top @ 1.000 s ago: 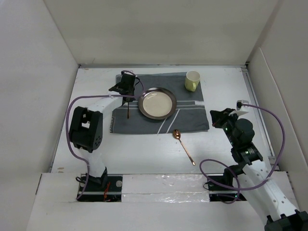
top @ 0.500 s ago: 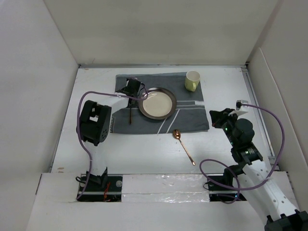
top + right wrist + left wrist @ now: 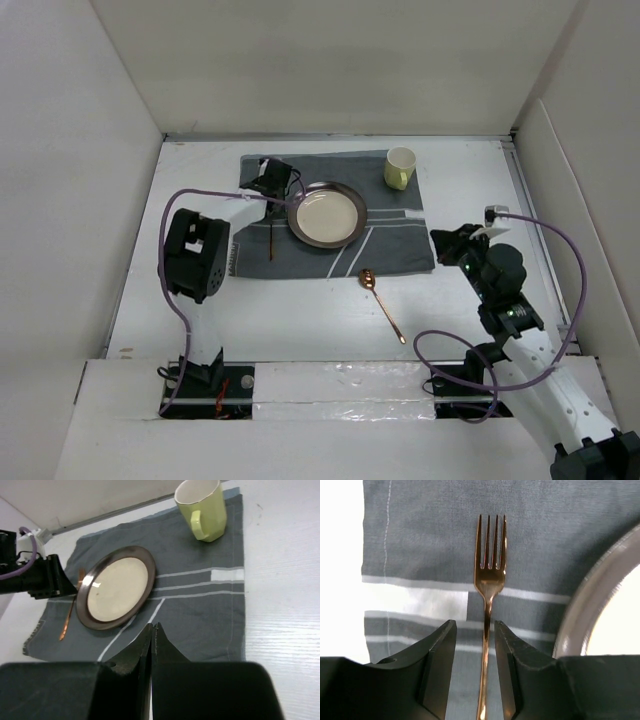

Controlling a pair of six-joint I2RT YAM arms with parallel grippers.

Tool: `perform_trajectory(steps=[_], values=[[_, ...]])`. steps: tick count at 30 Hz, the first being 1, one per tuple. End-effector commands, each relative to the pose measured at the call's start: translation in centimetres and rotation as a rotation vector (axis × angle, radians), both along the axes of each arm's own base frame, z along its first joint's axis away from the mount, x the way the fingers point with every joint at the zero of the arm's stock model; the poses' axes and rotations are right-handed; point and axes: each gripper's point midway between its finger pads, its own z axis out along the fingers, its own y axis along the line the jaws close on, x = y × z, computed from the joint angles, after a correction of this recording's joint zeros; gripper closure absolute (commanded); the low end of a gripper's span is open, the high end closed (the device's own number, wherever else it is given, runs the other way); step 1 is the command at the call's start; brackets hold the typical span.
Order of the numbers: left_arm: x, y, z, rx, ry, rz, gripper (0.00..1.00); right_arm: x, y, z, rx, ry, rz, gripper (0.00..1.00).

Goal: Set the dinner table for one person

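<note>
Dinner table: spans the top view, white, arm bases at near edge.
Grey striped cloth mat: lies at table's far centre.
Plate: sits on mat, left of middle.
Yellow-green mug: stands upright at mat's far right corner.
Copper spoon: rests on bare table, bowl end by mat's near edge.
Copper fork: lies flat on mat, just left of plate.
Left gripper: straddles fork handle, slightly parted, slim gaps both sides, grips nothing.
Right gripper: hovers near mat's right edge, pressed closed, holds nothing.
</note>
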Motion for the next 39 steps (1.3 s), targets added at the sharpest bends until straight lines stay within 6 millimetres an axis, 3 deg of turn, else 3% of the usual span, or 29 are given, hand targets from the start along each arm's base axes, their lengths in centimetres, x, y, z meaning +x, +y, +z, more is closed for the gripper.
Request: perform_trajectory(steps=[1, 2, 4, 5, 6, 7, 8, 9, 10, 11, 12, 13, 14, 15, 16, 17, 18, 19, 21, 22, 24, 26, 32, 39], values=[[1.3, -1.2, 8.6, -0.094, -0.172, 0.001, 0.65, -0.5, 2.0, 2.1, 0.003, -0.088, 0.114, 1.00], [1.1, -1.4, 12.1, -0.137, -0.243, -0.010, 0.65, -0.6, 2.5, 1.8, -0.008, -0.075, 0.138, 1.00], [0.6, -2.7, 16.0, -0.221, -0.313, -0.072, 0.65, -1.0, 3.0, 0.7, -0.023, -0.027, 0.154, 1.00], [-0.3, -2.7, 19.8, -0.266, -0.387, -0.091, 0.67, -1.5, 3.7, -0.4, -0.030, 0.002, 0.184, 1.00], [-1.2, -2.8, 21.8, -0.301, -0.422, -0.102, 0.70, -1.7, 4.1, -1.6, -0.041, 0.042, 0.200, 1.00], [-3.1, -2.9, 24.8, -0.360, -0.479, -0.134, 0.81, -2.0, 4.4, -2.6, -0.053, 0.079, 0.214, 1.00], [-4.3, -3.0, 26.0, -0.401, -0.503, -0.151, 0.89, -2.5, 5.1, -3.4, -0.066, 0.107, 0.244, 1.00], [-5.3, -3.1, 27.5, -0.441, -0.548, -0.175, 0.96, -3.1, 5.4, -5.6, -0.087, 0.193, 0.264, 1.00], [-9.1, -3.2, 28.9, -0.534, -0.598, -0.224, 1.00, -4.3, 6.5, -7.4, -0.097, 0.269, 0.311, 1.00], [-9.1, -3.2, 28.9, -0.535, -0.599, -0.225, 1.00, -4.3, 6.5, -7.4, -0.097, 0.269, 0.311, 1.00], [-10.7, -3.6, 27.4, -0.566, -0.567, -0.263, 1.00, -4.5, 6.8, -8.4, -0.105, 0.303, 0.320, 1.00], [-12.9, -3.1, 29.2, -0.603, -0.624, -0.286, 1.00, -4.9, 7.1, -8.9, -0.106, 0.324, 0.329, 1.00], [-14.0, -3.0, 29.0, -0.620, -0.618, -0.291, 1.00, -5.7, 7.7, -9.7, -0.100, 0.357, 0.347, 1.00], [-15.1, -2.9, 27.5, -0.624, -0.589, -0.305, 1.00, -5.9, 7.9, -10.3, -0.102, 0.374, 0.342, 1.00], [-16.9, -2.4, 28.6, -0.638, -0.633, -0.328, 1.00, -6.2, 8.1, -10.8, -0.101, 0.391, 0.345, 0.99], [-17.8, -2.1, 27.7, -0.632, -0.612, -0.328, 0.95, -6.7, 8.6, -11.2, -0.099, 0.412, 0.355, 0.96], [-18.7, -1.9, 26.4, -0.630, -0.593, -0.336, 0.83, -6.6, 8.5, -11.6, -0.111, 0.428, 0.339, 0.85], [-20.0, -1.4, 27.2, -0.640, -0.635, -0.347, 0.78, -6.8, 8.6, -12.5, -0.134, 0.465, 0.336, 0.80], [-20.9, -0.8, 25.4, -0.624, -0.615, -0.336, 0.72, -7.3, 9.1, -13.2, -0.175, 0.503, 0.351, 0.65], [-21.7, -0.4, 25.9, -0.625, -0.646, -0.341, 0.72, -7.7, 9.3, -14.3, -0.201, 0.550, 0.359, 0.61], [-22.1, 0.3, 24.8, -0.609, -0.657, -0.321, 0.72, -8.1, 9.5, -15.0, -0.247, 0.579, 0.352, 0.48], [-22.8, 0.8, 25.2, -0.611, -0.701, -0.321, 0.72, -8.4, 9.9, -16.2, -0.282, 0.632, 0.352, 0.46], [-24.1, 1.2, 26.4, -0.615, -0.759, -0.346, 0.71, -7.9, 11.2, -16.6, -0.418, 0.668, 0.309, 0.47], [-25.4, 1.5, 27.6, -0.641, -0.818, -0.369, 0.71, -7.6, 10.1, -18.7, -0.525, 0.750, 0.181, 0.53]])
